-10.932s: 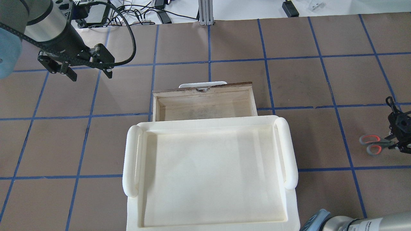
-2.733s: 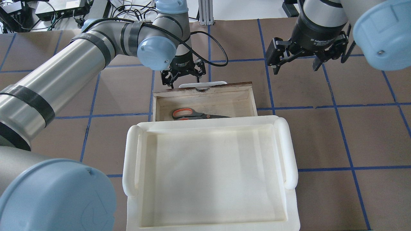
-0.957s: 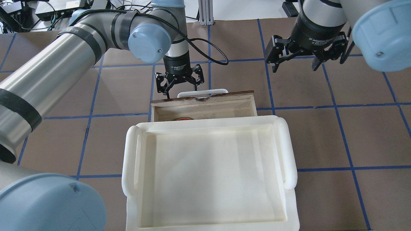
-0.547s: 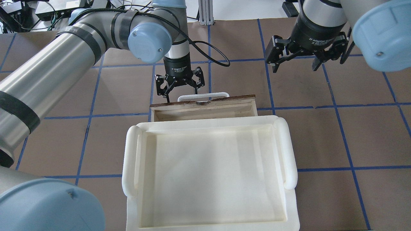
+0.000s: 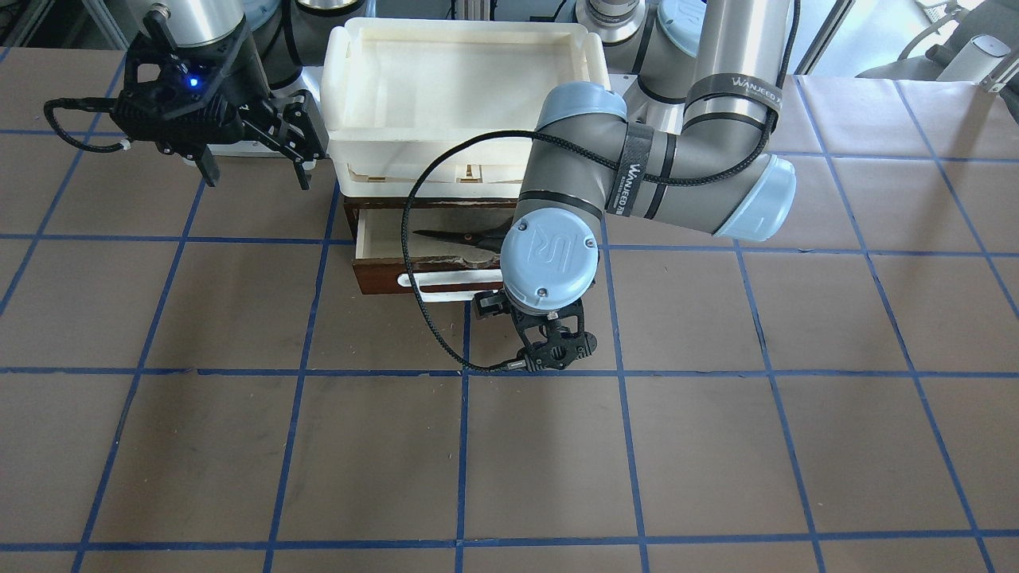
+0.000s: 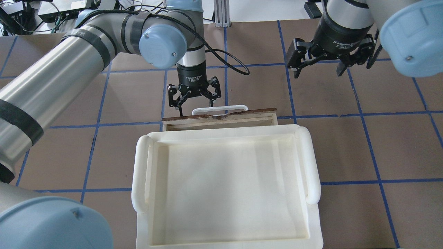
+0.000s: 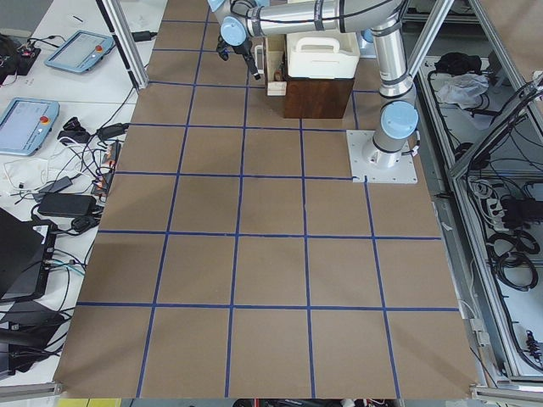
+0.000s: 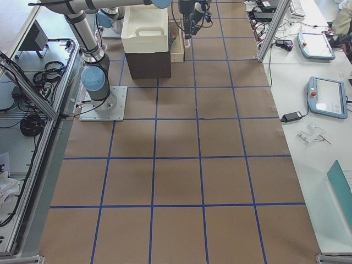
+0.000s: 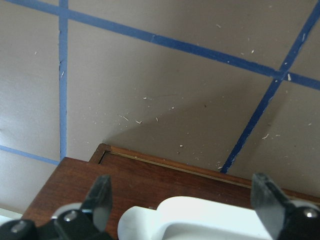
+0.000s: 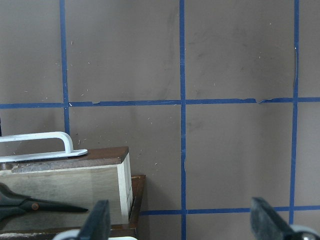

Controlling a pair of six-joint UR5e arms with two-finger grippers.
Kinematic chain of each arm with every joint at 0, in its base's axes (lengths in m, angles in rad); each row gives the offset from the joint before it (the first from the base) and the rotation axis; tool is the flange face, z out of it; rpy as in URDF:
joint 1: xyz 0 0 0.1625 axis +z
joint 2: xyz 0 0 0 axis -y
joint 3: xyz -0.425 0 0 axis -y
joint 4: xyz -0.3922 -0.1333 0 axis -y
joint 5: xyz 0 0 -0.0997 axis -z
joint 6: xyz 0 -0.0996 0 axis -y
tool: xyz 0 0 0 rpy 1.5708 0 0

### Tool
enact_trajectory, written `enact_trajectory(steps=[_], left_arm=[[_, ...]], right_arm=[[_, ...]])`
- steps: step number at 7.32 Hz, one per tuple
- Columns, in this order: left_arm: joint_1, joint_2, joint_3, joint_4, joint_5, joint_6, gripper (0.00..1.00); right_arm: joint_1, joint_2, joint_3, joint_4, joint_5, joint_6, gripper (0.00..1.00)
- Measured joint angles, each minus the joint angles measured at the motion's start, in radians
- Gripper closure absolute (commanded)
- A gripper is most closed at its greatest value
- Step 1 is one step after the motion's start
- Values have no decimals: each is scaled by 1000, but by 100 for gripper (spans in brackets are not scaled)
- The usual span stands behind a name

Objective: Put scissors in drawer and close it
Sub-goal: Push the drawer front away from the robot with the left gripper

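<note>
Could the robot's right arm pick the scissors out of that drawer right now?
Probably not. The dark wooden drawer sits mostly in beneath the cream-white plastic tray, leaving a narrow gap over the grey-bladed scissors; the open right tool hangs off aside.

The drawer [image 9: 150,187] front is smooth dark wood, its handle [image 9: 200,219] seemingly plastic.

— What are you seeing there?
— You are looking at a brown table [image 7: 271,254] that blue tape lines [image 7: 242,235] are dividing into squares. A white bench [image 7: 93,93] is running along one side, and teach pendants [image 8: 324,96] are lying on it.
</note>
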Motion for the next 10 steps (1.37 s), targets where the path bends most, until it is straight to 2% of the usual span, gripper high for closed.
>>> enact_trajectory(steps=[10], left_arm=[[-43,15,-45,-84,9,9,0]], right_arm=[[1,0,1,-1,3,0,0]])
